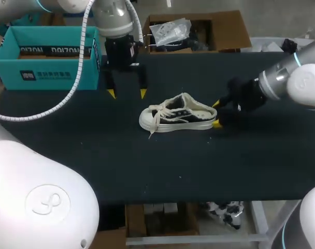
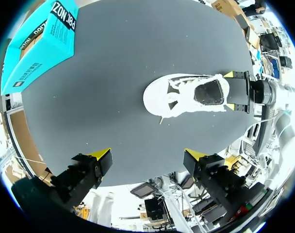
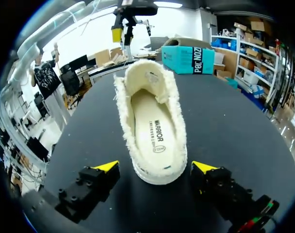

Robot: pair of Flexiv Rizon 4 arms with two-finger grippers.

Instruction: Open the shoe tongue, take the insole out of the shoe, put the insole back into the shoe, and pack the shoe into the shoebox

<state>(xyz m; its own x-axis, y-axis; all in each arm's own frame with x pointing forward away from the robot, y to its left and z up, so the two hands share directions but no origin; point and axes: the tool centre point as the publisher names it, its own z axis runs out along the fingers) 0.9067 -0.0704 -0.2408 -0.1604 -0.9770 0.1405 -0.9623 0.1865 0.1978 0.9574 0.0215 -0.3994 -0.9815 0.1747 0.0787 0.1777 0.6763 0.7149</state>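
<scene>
A cream low shoe [image 1: 175, 111] with dark side panels and loose laces lies on the black table, toe pointing left. Its insole [image 3: 155, 131] lies flat inside, and the tongue [image 3: 150, 75] stands up at the front. My right gripper [image 1: 216, 113] is open at the heel, one yellow tip on each side, neither touching it; in the right wrist view the heel sits between the fingers [image 3: 155, 167]. My left gripper [image 1: 127, 93] hangs open above the table behind the toe, holding nothing [image 2: 148, 154]. The teal shoebox [image 1: 48, 57] stands open at the back left.
An open cardboard box [image 1: 199, 31] with bagged items sits at the back, behind the shoe. Bare black tabletop [image 1: 147, 166] stretches from the shoe to the near edge. The teal shoebox [image 2: 40, 43] lies well to the side of my left gripper.
</scene>
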